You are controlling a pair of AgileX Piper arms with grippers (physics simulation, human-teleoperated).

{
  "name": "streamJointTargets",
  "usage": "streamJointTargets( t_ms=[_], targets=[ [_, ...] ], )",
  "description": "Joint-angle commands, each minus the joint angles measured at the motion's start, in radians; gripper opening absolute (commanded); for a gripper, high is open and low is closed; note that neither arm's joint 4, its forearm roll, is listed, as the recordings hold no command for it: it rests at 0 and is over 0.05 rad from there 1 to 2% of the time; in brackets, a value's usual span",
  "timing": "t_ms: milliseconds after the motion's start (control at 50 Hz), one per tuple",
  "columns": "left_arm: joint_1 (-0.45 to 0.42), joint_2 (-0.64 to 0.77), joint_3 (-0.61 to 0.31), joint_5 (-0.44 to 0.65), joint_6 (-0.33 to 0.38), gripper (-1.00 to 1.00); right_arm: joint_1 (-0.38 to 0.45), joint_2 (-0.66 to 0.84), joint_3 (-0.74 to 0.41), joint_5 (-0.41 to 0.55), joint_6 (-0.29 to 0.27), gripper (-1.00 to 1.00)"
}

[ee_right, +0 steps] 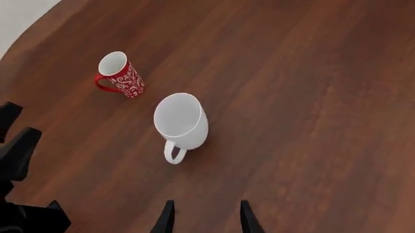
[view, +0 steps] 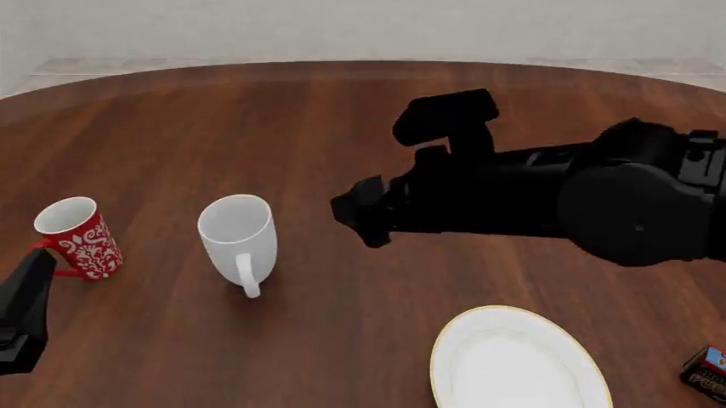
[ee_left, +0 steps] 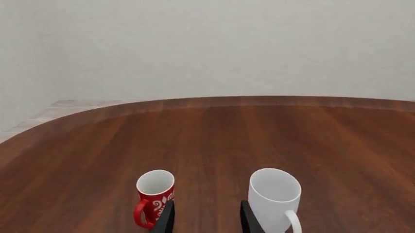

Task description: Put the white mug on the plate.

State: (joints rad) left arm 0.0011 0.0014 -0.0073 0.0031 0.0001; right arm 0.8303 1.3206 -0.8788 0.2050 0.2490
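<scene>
The white mug [view: 238, 235] stands on the bench [view: 340, 127], left of the plate [view: 516, 361] (well apart). With the right gripper [ee_right: 205, 218] spread and empty, a misjudged approach risks toppling it.

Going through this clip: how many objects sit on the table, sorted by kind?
Mugs: 2, the white mug and the red mug
Plates: 1, the plate
Small dark boxes: 1, the box cut off by the front view's right edge
Total: 4
</scene>
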Motion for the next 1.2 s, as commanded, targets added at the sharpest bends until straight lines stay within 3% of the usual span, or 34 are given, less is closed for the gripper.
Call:
streamJointTargets(
  t_ms=[20, 420, 1200],
  targets=[
    [0.000, 0.000, 0.002, -0.001, 0.000, 1.00, 0.042, 0.059, -0.012, -0.022, 0.055, 1.00],
    [0.000, 0.000, 0.000, 0.000, 0.000, 1.00, 0.097, 0.149, -0.040, -0.066, 0.117, 1.00],
    [0.000, 0.000, 0.001, -0.001, 0.000, 1.00, 0.133, 0.316, -0.097, -0.143, 0.151, 1.00]
  ],
)
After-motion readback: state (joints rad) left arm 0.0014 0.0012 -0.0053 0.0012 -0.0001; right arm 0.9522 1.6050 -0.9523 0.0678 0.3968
